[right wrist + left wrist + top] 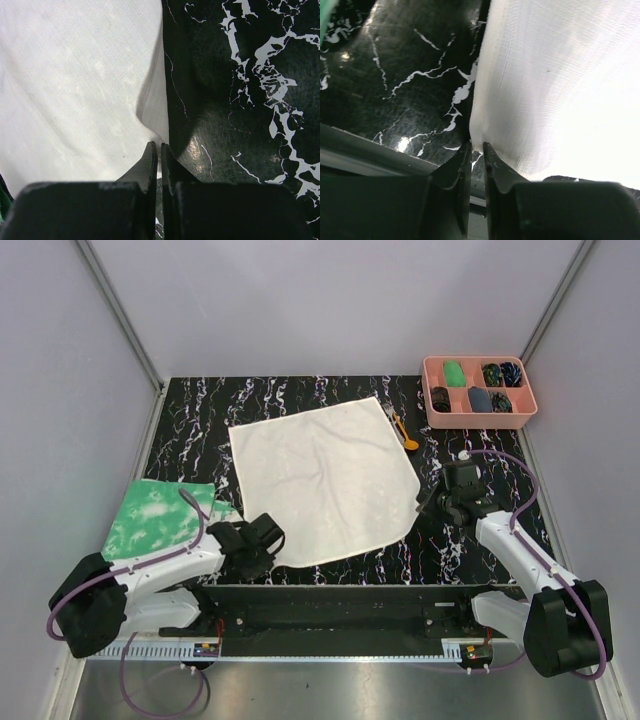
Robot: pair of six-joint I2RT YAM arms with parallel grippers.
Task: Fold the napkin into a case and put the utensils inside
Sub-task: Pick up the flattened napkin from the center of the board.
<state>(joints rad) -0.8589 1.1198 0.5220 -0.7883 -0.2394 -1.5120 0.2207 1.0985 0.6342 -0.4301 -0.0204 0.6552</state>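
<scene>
The cream-white napkin (322,480) lies spread flat on the black marbled mat. My left gripper (270,538) is shut on the napkin's near left corner, which shows pinched between the fingertips in the left wrist view (478,146). My right gripper (424,504) is shut on the napkin's near right corner, seen pinched in the right wrist view (159,144). The utensils (403,430) with orange handles lie on the mat just past the napkin's far right corner. The napkin fills much of both wrist views (560,85) (75,85).
A pink compartment tray (478,390) with small dark and green items stands at the far right. A green-and-white mottled cloth (160,518) lies at the near left, partly under my left arm. Grey walls enclose the mat (200,430).
</scene>
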